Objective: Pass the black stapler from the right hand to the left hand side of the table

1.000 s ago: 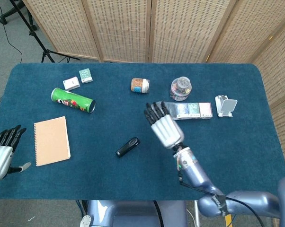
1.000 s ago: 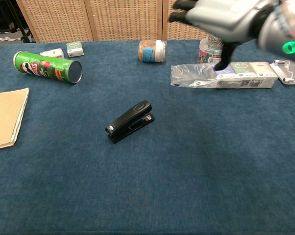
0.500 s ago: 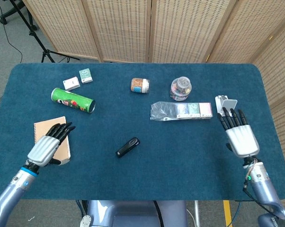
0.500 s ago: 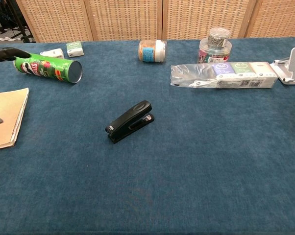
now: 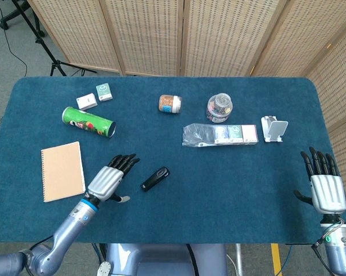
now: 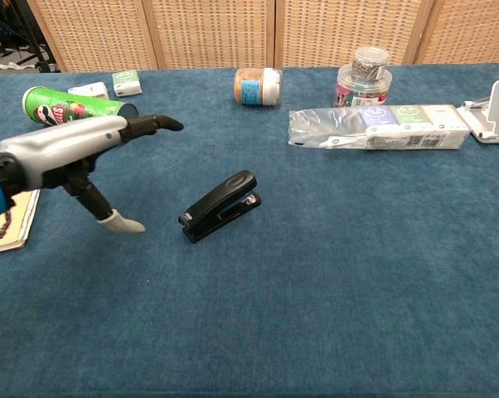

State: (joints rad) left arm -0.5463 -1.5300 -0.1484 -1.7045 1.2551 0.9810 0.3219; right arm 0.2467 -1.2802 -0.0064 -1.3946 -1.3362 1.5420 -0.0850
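Observation:
The black stapler (image 5: 154, 179) lies flat on the blue table near its middle, also seen in the chest view as the stapler (image 6: 220, 206). My left hand (image 5: 110, 180) hovers just left of it with fingers spread, holding nothing; in the chest view the left hand (image 6: 71, 157) is a short gap from the stapler's near end. My right hand (image 5: 324, 186) is far off at the table's right front edge, fingers extended and empty; the chest view does not show it.
A tan notebook (image 5: 62, 171) lies at the left. A green chip can (image 5: 88, 122) and two small boxes (image 5: 96, 96) sit at the back left. A jar (image 5: 169, 104), a lidded container (image 5: 219, 107), a wrapped pack (image 5: 220, 134) and a white stand (image 5: 274, 128) sit further back.
My left hand has moved right from over the notebook to just beside the stapler. My right hand has drawn back further to the right front corner. The stapler has not moved.

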